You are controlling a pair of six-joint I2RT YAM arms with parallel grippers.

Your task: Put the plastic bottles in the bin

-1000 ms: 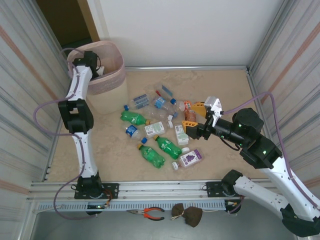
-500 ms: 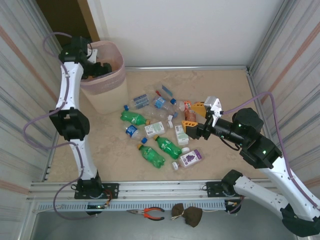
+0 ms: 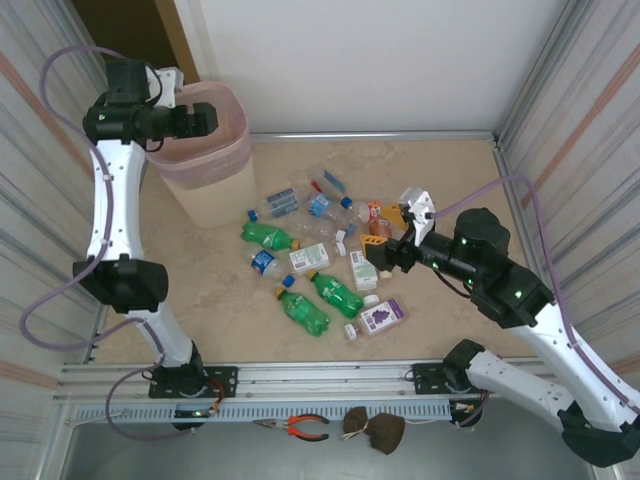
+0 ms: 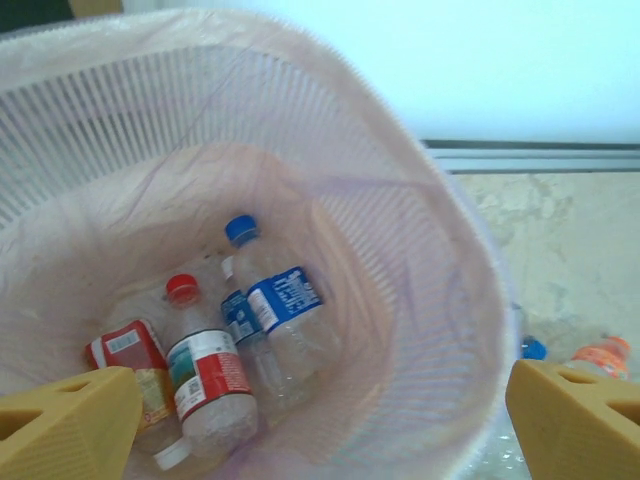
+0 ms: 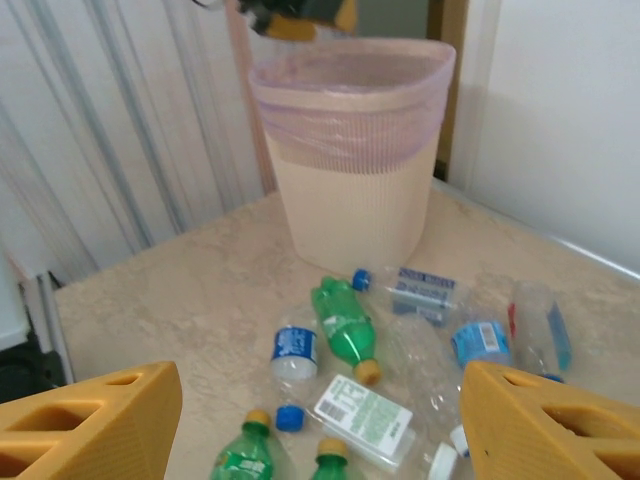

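Pink-lined bin (image 3: pixel 215 190) holds maybe 4 bottles (image 4: pixel 270 320); left pincer (image 3: pixel 207 120) hangs wide and empty over it. Right pincer (image 3: pixel 388 230), open too, hovers by the loose bottles (image 3: pixel 330 292) on the surface (image 3: pixel 220 280), so grab 1 next.

White wall (image 3: pixel 400 60), marbled tabletop (image 3: pixel 460 170) (ribbed sides (image 3: pixel 30 200))

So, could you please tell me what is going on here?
Two robot arms are clearing plastic bottles off a table into a bin. The left gripper hangs open and empty above the bin, which already holds a few bottles. The right gripper hovers open over the pile of bottles lying on the table, holding nothing. Most of the job is not yet done.
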